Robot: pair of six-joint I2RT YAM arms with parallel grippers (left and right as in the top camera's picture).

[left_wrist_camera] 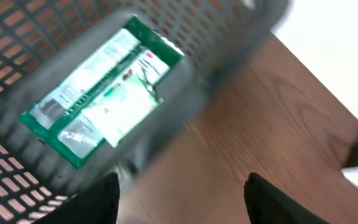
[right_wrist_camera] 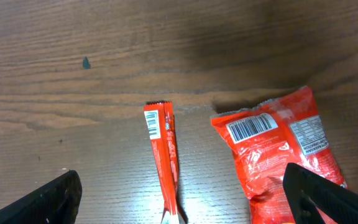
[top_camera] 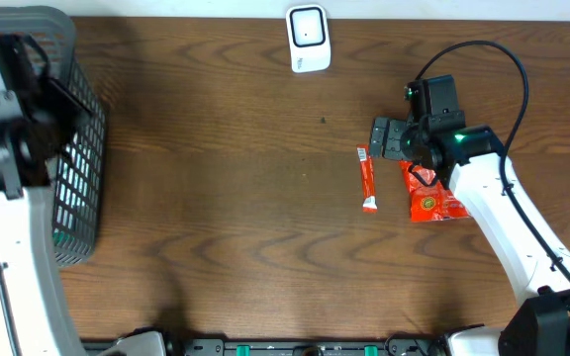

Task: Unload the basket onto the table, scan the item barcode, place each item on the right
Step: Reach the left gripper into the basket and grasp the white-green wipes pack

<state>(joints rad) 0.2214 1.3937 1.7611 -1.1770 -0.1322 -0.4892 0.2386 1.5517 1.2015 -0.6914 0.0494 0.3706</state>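
At the left edge of the table, the grey mesh basket (top_camera: 77,148) stands beneath the left arm, and a green-and-white packet (left_wrist_camera: 104,93) lies flat on its floor. The packet bears white panels of print, but the left wrist view is too blurred for any of it to be read. The left gripper (left_wrist_camera: 182,199) hangs above the basket rim with its two dark fingers (left_wrist_camera: 98,199) spread apart and nothing between them. At the far edge of the table, near the middle, a white barcode scanner (top_camera: 306,38) stands alone. On the right half of the table lie a slim red stick packet (right_wrist_camera: 163,162) and a red pouch (right_wrist_camera: 278,149), side by side and just apart. The stick shows a small white barcode near its upper end. The pouch shows a larger barcode on a white panel, with a block of fine print beside it, too small to read. The right gripper (right_wrist_camera: 185,205) hovers over the two red items with its jaws wide, gripping neither. In the overhead view the right arm covers part of the pouch.
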